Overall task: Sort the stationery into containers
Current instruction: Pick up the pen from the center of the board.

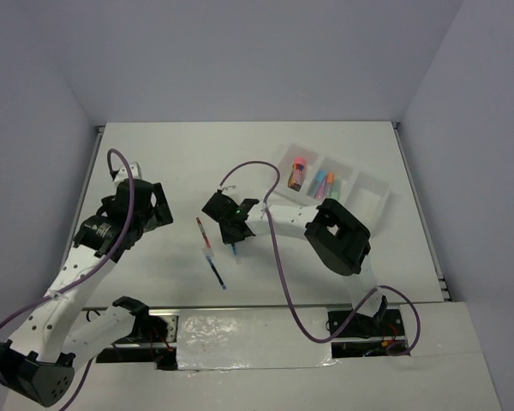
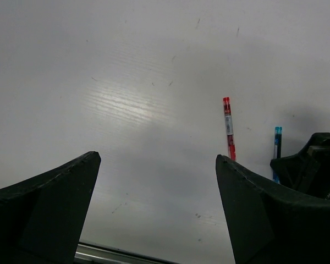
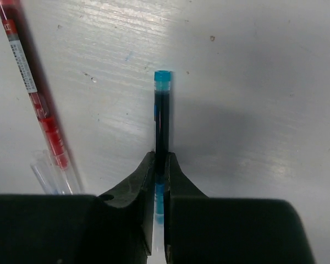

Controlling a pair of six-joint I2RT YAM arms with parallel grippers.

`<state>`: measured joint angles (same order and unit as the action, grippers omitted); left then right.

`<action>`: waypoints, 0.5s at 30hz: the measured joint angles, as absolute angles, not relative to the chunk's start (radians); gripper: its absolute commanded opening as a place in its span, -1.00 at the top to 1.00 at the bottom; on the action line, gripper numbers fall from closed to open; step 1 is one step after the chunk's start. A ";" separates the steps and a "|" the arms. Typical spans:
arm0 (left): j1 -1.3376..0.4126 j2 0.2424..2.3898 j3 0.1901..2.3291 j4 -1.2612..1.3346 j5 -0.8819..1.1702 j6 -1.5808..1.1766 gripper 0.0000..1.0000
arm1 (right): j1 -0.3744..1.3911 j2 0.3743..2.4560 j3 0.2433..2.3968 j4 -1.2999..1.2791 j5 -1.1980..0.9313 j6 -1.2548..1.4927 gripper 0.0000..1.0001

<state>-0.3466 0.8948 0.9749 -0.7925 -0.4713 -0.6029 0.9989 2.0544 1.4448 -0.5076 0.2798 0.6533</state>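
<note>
Right tool (image 3: 160, 159) clamped low on dark-blue pen (image 3: 161, 110), mid-tabletop, beside red pen (image 3: 30, 88); left tool (image 2: 158, 157) apart, idle; advise straight lift clear of red pen, then level carry to tray (image 1: 368, 190) near far-right corner.

We are seeing the white surface (image 2: 126, 82) looking matt, finely ribbed and flecked with small scuffs. The red pen (image 3: 41, 110) is showing glossy clear plastic with a paper-like label, and the dark-blue pen (image 3: 162, 115) is gleaming as smooth plastic. The right pincer (image 3: 160, 162) and left pincer (image 2: 157, 165) are looking like matt black plastic. At two o'clock the tray (image 1: 370, 193) is appearing as frosted translucent plastic. At six o'clock crinkled silvery tape (image 1: 240, 330) is shining.
</note>
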 measured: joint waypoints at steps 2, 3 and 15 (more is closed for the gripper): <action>-0.347 0.892 0.965 -0.794 -0.471 -0.601 -0.99 | 0.997 2.046 1.432 -0.498 0.281 0.660 1.00; -0.347 0.888 0.963 -0.793 -0.469 -0.600 -0.99 | 0.988 2.034 1.417 -0.488 0.279 0.659 1.00; -0.348 0.897 0.839 -0.617 -0.315 -0.699 -0.99 | 0.359 1.399 1.172 -0.506 0.327 0.468 1.00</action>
<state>-0.3481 0.8970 0.8387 -0.6167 -0.3145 -0.6991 0.3588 1.3987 1.1717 -0.5056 0.3267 0.4683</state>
